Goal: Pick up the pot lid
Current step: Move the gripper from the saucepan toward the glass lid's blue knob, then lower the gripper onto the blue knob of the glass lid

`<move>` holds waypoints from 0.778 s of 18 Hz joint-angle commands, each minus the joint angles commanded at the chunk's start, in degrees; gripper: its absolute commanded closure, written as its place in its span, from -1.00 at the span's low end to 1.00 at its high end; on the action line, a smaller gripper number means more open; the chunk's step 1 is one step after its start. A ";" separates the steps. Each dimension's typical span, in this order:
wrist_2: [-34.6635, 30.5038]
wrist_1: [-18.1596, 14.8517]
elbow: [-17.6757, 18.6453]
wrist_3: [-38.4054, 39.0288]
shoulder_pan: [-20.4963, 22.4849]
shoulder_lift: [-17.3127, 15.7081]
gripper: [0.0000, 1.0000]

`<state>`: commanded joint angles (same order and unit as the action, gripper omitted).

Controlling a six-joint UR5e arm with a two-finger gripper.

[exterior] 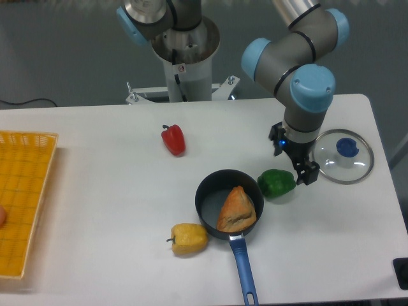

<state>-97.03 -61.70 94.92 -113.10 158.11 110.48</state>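
While the arm (290, 57) reaches down over the right half of the table (95, 191), the lid (344, 156) lies flat on the tabletop near the right edge. It is glass with a metal rim and a blue knob on top.

Gripper (305, 173): dark, pointing down, just beside the lid's left rim. It sits between the lid and the green pepper (276, 183). The fingers are spread, with a gap between them. Nothing is visibly held. Contact with the lid's rim cannot be told.

Other items:
- Pan (213, 197), dark with a blue handle pointing toward the front edge, sits left of the green pepper and close to it.
- Pastry (238, 209), golden brown, lies inside the pan.
- Yellow pepper (189, 238) lies just beside the pan on its front-left side.
- Red pepper (173, 139) stands well apart, farther back and left of the pan.
- Basket (25, 204), yellow, is at the far left edge and partly cut off.
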 joint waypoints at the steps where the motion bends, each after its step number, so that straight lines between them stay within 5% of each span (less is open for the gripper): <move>1: -0.09 0.00 0.26 -1.58 0.79 0.09 -1.00; 6: -0.18 0.79 0.79 -14.66 5.97 0.44 -1.00; 10: 0.09 7.55 2.37 -19.42 8.53 2.98 -1.00; 14: 2.10 7.82 0.54 -23.04 11.08 4.74 -1.00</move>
<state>-94.93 -53.88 95.46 -136.14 169.19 115.22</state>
